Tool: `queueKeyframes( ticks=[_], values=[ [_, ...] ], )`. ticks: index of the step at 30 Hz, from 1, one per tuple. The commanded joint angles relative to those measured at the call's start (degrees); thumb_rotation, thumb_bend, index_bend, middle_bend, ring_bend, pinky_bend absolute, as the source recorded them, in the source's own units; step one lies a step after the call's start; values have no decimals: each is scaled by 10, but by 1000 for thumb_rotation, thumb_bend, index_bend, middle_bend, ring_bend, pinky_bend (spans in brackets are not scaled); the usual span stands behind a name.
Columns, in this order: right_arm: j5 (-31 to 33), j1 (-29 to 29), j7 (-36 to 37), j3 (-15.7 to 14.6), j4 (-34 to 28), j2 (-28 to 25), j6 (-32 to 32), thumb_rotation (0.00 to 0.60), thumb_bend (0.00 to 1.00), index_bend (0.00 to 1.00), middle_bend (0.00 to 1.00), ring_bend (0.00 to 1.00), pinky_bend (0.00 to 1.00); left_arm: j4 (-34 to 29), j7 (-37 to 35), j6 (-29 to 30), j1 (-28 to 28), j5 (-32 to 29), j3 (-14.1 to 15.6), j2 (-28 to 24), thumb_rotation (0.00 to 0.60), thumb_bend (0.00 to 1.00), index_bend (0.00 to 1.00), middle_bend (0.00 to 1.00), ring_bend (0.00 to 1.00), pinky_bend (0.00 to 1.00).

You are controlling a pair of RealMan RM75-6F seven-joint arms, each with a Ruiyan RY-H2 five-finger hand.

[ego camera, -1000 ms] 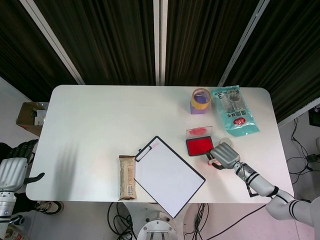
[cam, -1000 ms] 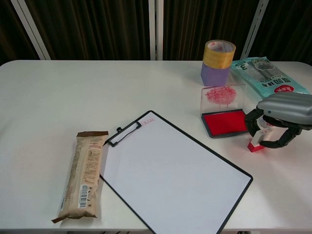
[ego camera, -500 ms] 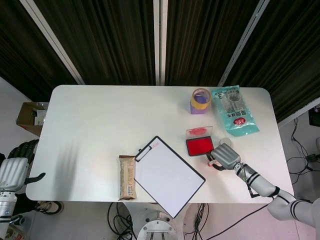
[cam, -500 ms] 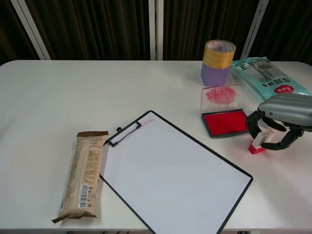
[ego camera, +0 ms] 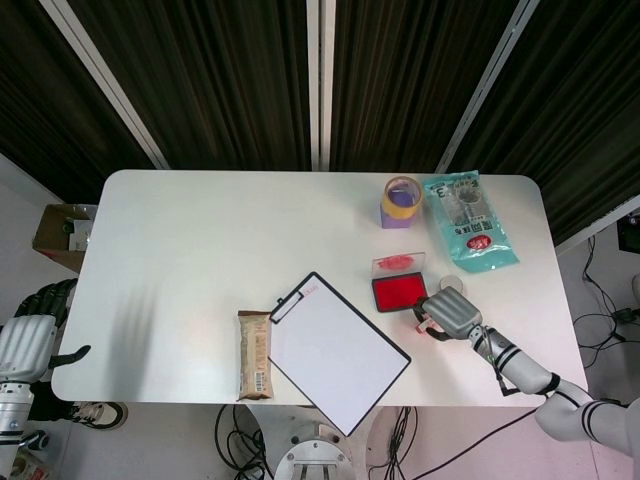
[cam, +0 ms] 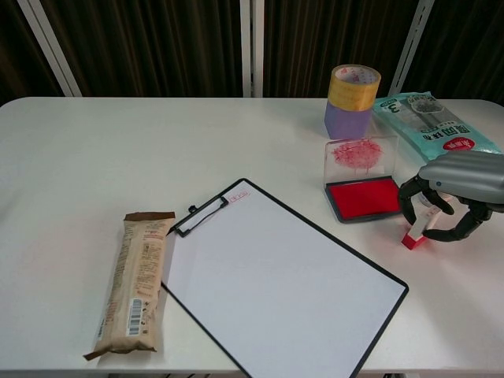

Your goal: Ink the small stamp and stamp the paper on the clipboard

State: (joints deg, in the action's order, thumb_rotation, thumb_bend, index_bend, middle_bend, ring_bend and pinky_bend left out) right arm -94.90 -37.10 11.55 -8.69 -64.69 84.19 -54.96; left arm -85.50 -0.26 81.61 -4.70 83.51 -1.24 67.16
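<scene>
While curled round the small stamp just right of the red ink pad, right hand needs to finish opening, let go of it and draw back. Looks cupped, fingers arched over the stamp, contact too hidden to call. Compared with a second ago, sits a shade further right. Left hand hangs off the table edge, loosely spread, empty. Paper stamped in red on the clipboard.

Matt white surface, mostly plastics on top.
Right hand smooth grey metallic shell; ink pad clear glossy lid; snack bar crinkled brown wrapper; clipboard matt white paper, black rim.
</scene>
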Motion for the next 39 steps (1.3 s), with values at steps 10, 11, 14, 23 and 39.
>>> queueKeyframes(
  ticks=[10,11,14,23,39],
  values=[
    [-7,2,-8,0,-29,-23,-6,600,363,359,244,629,842,-4,2,1,-1,1,-1,-3,600,0,71,107,99,185],
    [-7,2,-8,0,-32,-26,-6,600,363,358,244,629,842,-5,2,1,-1,1,-1,-3,600,0,70,108,99,185],
    [-10,2,-11,-2,-40,-30,-4,600,363,354,249,630,842,-7,3,2,-1,2,-1,-3,600,0,71,107,99,185],
    [-12,8,-19,-1,-55,-41,-13,600,363,358,265,633,842,-10,7,3,-1,3,0,-5,600,0,71,108,99,186],
    [-17,20,-22,0,-65,-51,-29,600,363,479,287,636,842,-9,6,5,0,4,1,-4,600,0,71,108,98,186]
  ],
)
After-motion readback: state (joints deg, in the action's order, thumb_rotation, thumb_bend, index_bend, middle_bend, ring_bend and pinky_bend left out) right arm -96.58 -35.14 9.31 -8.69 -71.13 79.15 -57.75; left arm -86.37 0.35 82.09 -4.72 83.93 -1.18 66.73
